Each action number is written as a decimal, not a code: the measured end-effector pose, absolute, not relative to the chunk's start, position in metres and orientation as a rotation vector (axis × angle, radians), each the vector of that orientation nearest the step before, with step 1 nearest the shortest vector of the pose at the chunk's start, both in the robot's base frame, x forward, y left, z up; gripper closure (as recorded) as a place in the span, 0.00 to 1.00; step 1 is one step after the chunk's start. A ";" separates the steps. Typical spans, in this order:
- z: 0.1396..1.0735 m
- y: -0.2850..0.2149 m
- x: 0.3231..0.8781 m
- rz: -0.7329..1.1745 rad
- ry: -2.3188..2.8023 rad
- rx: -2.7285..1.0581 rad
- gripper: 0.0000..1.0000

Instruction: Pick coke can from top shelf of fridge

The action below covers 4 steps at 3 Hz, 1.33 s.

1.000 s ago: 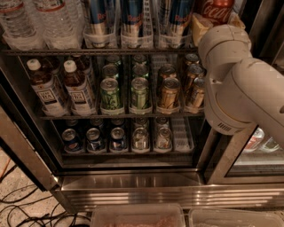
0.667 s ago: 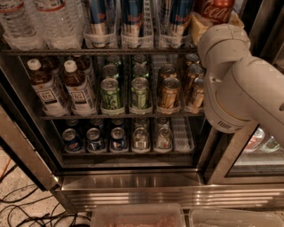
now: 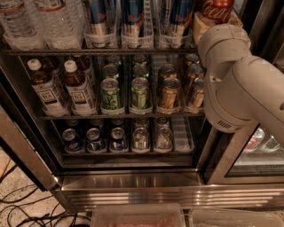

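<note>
- The fridge (image 3: 133, 188) fills nearly the whole frame, with its steel sill along the bottom. Its racks are open to me, so I can reach straight in without clearing a door.
- My arm (image 3: 248, 88) is the big white mass on the right side. It climbs from the right edge to the upper right corner, bent that way because my target sits high and far to the right.
- The top shelf (image 3: 66, 52) runs as a dark wire edge across the upper part of the frame. Clear lane trays (image 3: 133, 42) sit on it and keep the drinks in straight files, so each one can be drawn out forwards.
- Water bottles (image 3: 53, 20) stand at the upper left of that shelf, well apart from where I am working.
- Blue-and-silver Red Bull cans (image 3: 133, 17) stand in the top centre, one per lane. They are the nearest neighbours I could knock over.
- On the rack below are labelled bottles (image 3: 46, 91) on the left and green cans (image 3: 111, 93) and gold cans (image 3: 170, 93) in the middle. None of these are mine to take.
- The coke can (image 3: 217, 8) stands upright at the upper right, at the right end of the top shelf and cut off by the frame's top edge.
- My gripper (image 3: 216, 22) is just under and around that can, with tan parts showing either side of it. My own wrist hides the rest, so I cannot tell whether it is open or clamped.
- I judge the grasp is at hand and the lift-out not yet done.
</note>
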<state>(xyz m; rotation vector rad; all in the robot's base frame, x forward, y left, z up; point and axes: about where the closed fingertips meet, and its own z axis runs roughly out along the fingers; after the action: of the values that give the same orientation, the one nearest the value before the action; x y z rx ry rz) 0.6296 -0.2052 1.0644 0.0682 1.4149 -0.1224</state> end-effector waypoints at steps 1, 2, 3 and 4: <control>1.064 -0.205 0.630 -0.122 1.415 0.068 1.00; 1.064 -0.205 0.630 -0.122 1.415 0.068 1.00; 1.069 -0.206 0.627 -0.138 1.389 0.073 1.00; 1.075 -0.205 0.623 -0.147 1.376 0.067 1.00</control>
<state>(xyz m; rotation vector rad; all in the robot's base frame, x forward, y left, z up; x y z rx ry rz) 0.6233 -0.2050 1.0747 0.0665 1.3760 -0.1469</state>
